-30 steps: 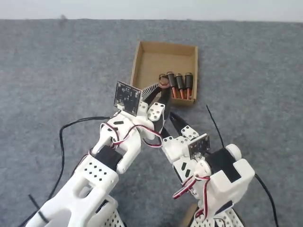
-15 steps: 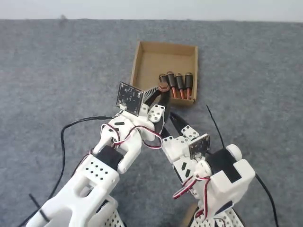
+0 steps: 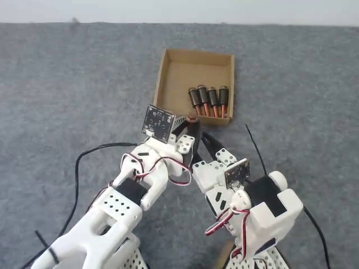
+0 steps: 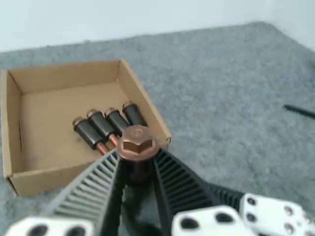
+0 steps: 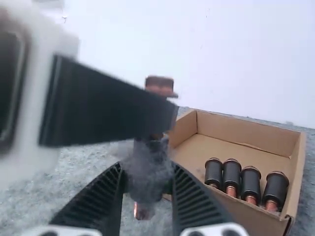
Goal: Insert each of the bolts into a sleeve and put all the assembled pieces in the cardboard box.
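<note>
My left gripper (image 4: pixel 138 158) is shut on a copper-headed bolt (image 4: pixel 139 141), held upright just in front of the cardboard box (image 4: pixel 29 179). In the high view this gripper (image 3: pixel 189 124) sits at the box's near edge. My right gripper (image 5: pixel 147 186) is shut on a dark sleeve (image 5: pixel 147 169) directly under the bolt head (image 5: pixel 160 86). A copper tip shows below the sleeve. The left gripper's black finger (image 5: pixel 108 115) crosses above. Several assembled pieces (image 3: pixel 208 98) lie side by side in the box (image 3: pixel 162 67). The right gripper (image 3: pixel 201 147) is close beside the left.
Grey carpet (image 3: pixel 67 78) covers the table all round the box. Black cables (image 3: pixel 76 162) trail beside the left arm, and another cable (image 3: pixel 255 148) runs by the right arm. The far half of the box floor (image 3: pixel 190 70) is bare.
The left gripper has come down and back from over the box's front edge, bringing the bolt towards the right gripper. The right arm has kept still.
</note>
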Controlling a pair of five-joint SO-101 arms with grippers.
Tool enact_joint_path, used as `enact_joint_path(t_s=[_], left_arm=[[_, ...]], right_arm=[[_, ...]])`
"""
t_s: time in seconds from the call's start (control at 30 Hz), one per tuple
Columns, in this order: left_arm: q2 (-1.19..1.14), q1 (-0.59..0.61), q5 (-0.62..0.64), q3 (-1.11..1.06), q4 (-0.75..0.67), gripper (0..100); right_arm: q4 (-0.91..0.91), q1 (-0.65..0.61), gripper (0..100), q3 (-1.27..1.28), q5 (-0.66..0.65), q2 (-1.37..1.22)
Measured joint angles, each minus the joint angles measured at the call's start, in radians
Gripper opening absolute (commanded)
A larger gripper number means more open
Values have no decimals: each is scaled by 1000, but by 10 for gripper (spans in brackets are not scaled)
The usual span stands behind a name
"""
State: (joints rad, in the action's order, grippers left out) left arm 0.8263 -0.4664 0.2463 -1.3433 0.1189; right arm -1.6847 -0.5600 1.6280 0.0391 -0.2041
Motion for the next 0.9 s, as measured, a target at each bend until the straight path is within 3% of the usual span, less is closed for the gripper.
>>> enact_joint_path(t_s=[0.2, 0.9], left_arm=[[0, 0, 2, -54, -75, 11], [0, 0, 2, -54, -72, 24]], right_arm=[[0, 0, 6, 2, 0, 5], [0, 0, 6, 2, 2, 5]])
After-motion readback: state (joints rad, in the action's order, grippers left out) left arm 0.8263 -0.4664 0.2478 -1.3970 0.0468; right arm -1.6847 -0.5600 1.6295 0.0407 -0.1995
